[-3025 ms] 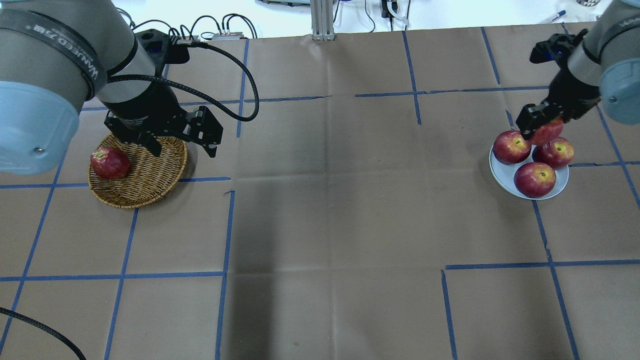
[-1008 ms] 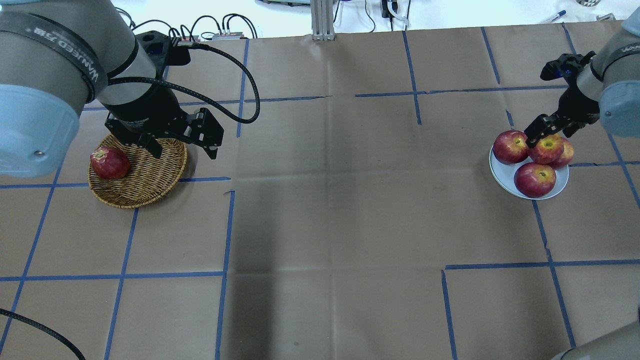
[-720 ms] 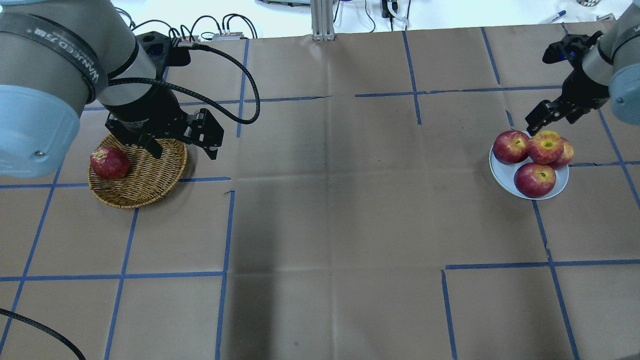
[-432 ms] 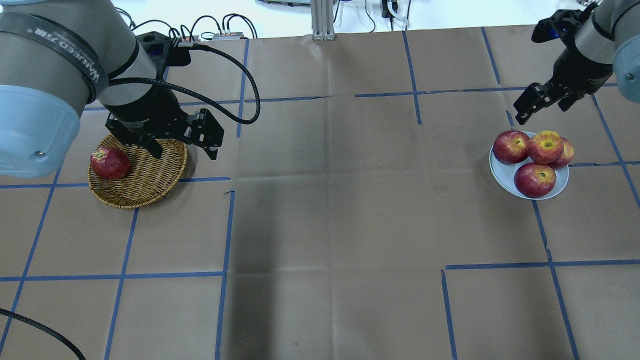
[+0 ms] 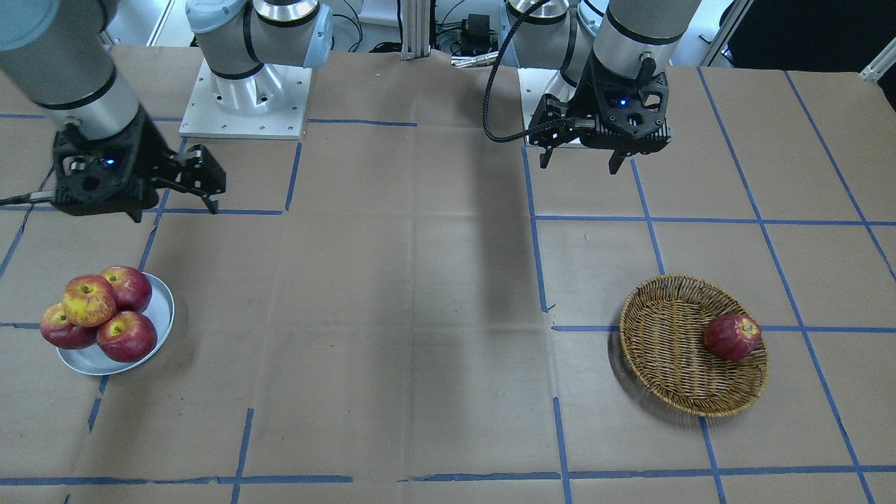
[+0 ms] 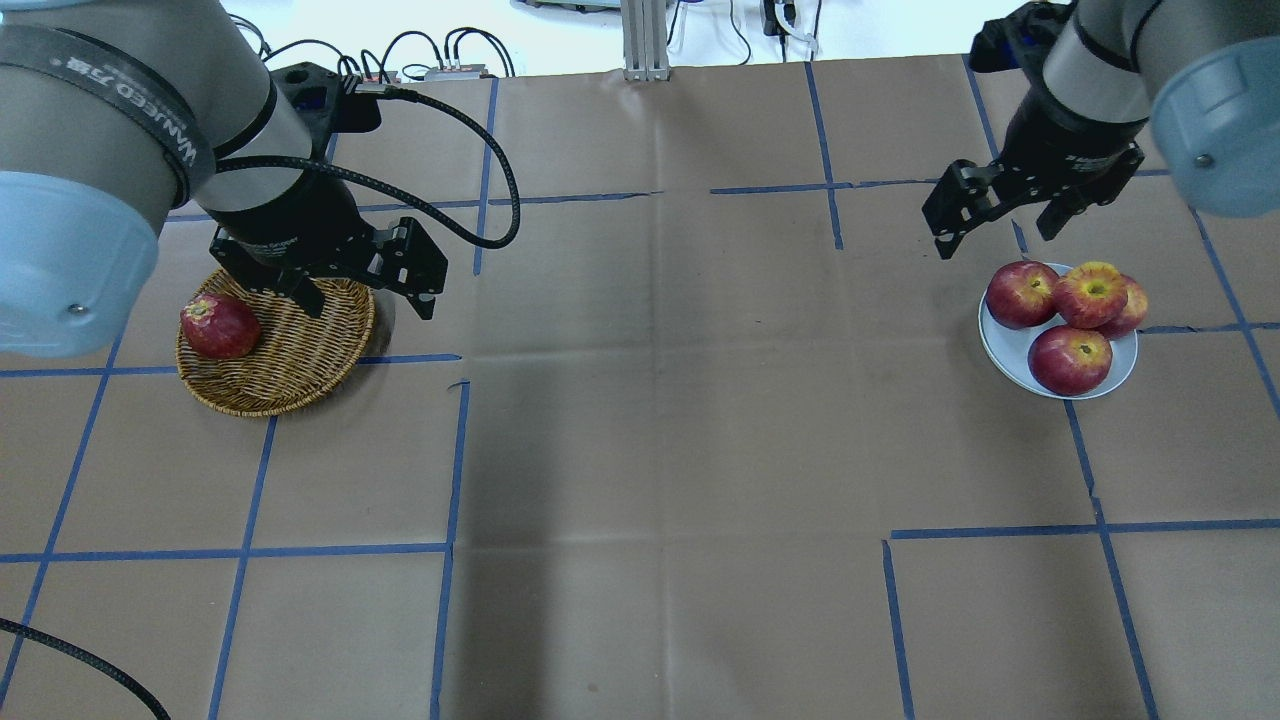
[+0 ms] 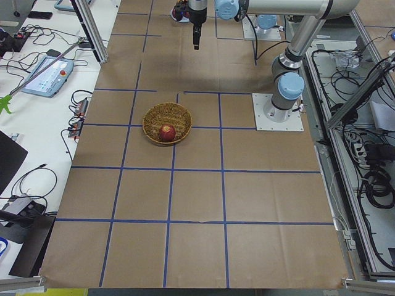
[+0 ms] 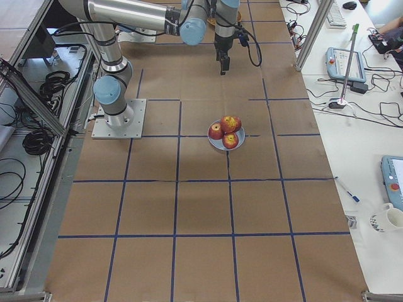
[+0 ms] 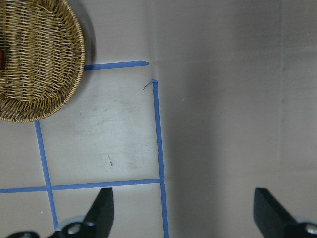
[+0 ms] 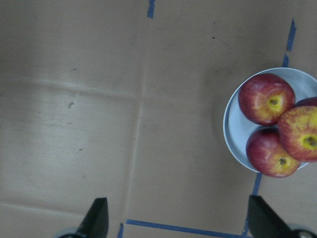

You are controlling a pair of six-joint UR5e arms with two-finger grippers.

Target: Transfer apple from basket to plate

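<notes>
The yellow, red-streaked apple (image 6: 1092, 293) rests on top of three dark red apples on the small pale plate (image 6: 1008, 352) at the right. It also shows in the front view (image 5: 89, 299) and the right wrist view (image 10: 303, 139). My right gripper (image 6: 993, 240) is open and empty, raised up and to the left of the plate. The wicker basket (image 6: 290, 372) at the left holds one dark red apple (image 6: 220, 326). My left gripper (image 6: 368, 300) is open and empty, hovering high above the table, to the right of the basket.
Blue tape lines cross the brown paper table cover. The robot bases (image 5: 245, 98) stand at the robot's edge of the table. Cables and an aluminium post (image 6: 645, 40) lie along the far edge.
My right gripper let go of the yellow-red apple on top of the pile on the plate, opened, rose and swung left away from it. The left arm has not moved.
</notes>
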